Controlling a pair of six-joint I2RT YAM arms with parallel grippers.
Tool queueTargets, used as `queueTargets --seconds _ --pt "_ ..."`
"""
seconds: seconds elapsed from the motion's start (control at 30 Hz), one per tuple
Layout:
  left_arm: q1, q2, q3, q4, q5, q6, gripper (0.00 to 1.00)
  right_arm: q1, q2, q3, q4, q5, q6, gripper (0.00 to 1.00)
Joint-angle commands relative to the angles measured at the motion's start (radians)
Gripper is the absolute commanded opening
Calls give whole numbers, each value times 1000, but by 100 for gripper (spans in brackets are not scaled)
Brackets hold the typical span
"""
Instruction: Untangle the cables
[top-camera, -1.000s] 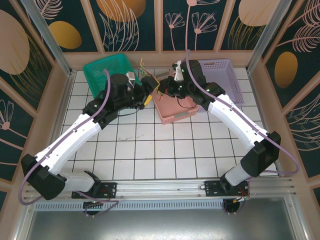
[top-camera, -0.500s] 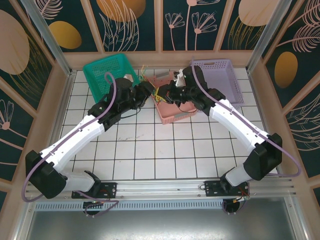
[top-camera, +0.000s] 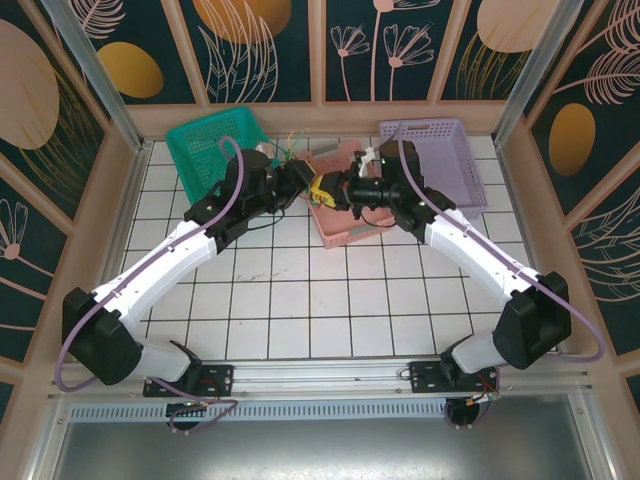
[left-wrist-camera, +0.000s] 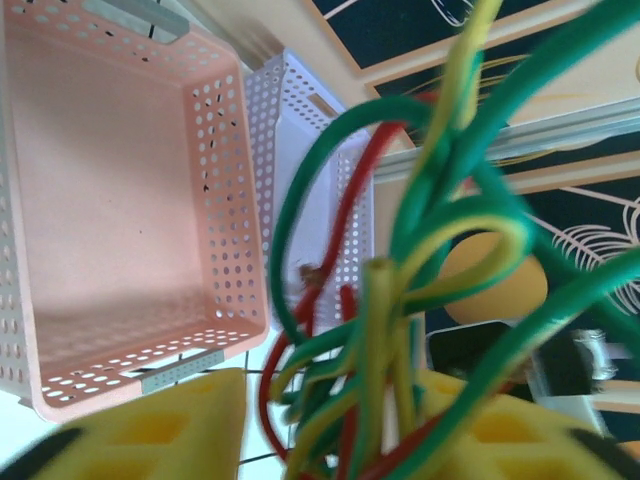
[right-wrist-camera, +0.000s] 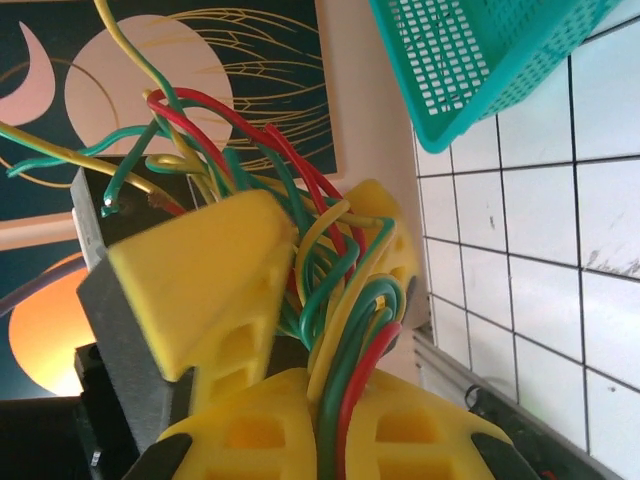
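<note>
Above white tiled tabletop (top-camera: 300, 300), over left edge of pink perforated plastic basket (top-camera: 352, 236): meets left gripper (left-wrist-camera: 330, 440) with right gripper (right-wrist-camera: 330, 420). Clamps right jaws on bunch of thin green, yellow and red cables (left-wrist-camera: 383, 330), held aloft. Left jaws either side of same bunch; cannot tell whether gripping.

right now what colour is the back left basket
The basket is teal green, clearest in the top external view.

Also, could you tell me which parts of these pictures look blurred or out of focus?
Left wrist: the near wires and yellow fingers are soft, the pink basket behind is sharp. Right wrist: wires and green basket both crisp. Top view: sharp, evenly lit.
</note>
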Motion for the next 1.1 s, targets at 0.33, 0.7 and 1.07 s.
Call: queueTargets --seconds 0.33,0.7,1.07 --pt "20 -19 -16 81 33 41 0 -9 -71 -216 559 -90 453 0" --pt "74 -12 29 22 151 160 0 -82 -98 -135 290 -151 289 28" --pt "75 119 256 -346 187 219 0 169 -291 72 -365 625 -1293 59"
